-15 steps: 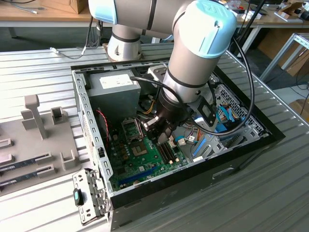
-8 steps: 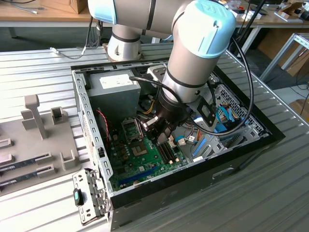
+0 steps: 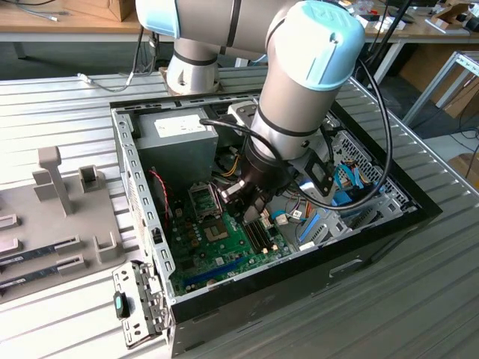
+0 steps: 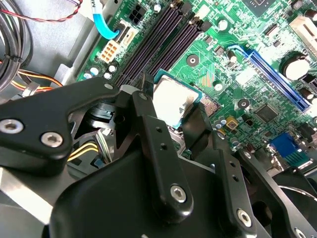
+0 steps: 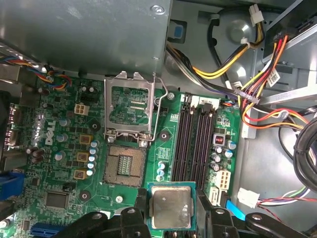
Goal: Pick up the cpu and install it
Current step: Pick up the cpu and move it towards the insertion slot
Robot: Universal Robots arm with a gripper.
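- Silvery-grey metal with a thin green rim, the cpu (image 5: 171, 207) sits flat between the two black fingers (image 5: 140, 210) of the pincer (image 5: 171, 209), which pinches it by opposite edges.
- In the second wrist view the cpu (image 4: 173, 99) shows the same hold: the pincer (image 4: 171, 111) clamps it on two sides, and its lid carries a smeared pale patch.
- The chip hangs above the green motherboard (image 5: 64, 148), near the open socket (image 5: 124, 166) but not seated in it.
- The socket's contact field lies bare; its metal load plate (image 5: 130, 104) is swung up, with the thin wire lever (image 5: 157, 114) raised beside it.
- Four dark memory slots (image 5: 195, 134) run alongside the socket, all without sticks.
- A grey power-supply box (image 5: 84, 29) stands just past the load plate, and yellow, red and black cables (image 5: 223, 69) loop across the case floor next to it.
- In the exterior view the pincer (image 3: 251, 202) reaches down into the open computer case (image 3: 123, 149), over the board.
- The case rests on a ribbed metal bench (image 3: 75, 90).
- On the exterior view's left, a grey holder tray (image 3: 45, 217) carries long narrow memory sticks (image 3: 37, 250).
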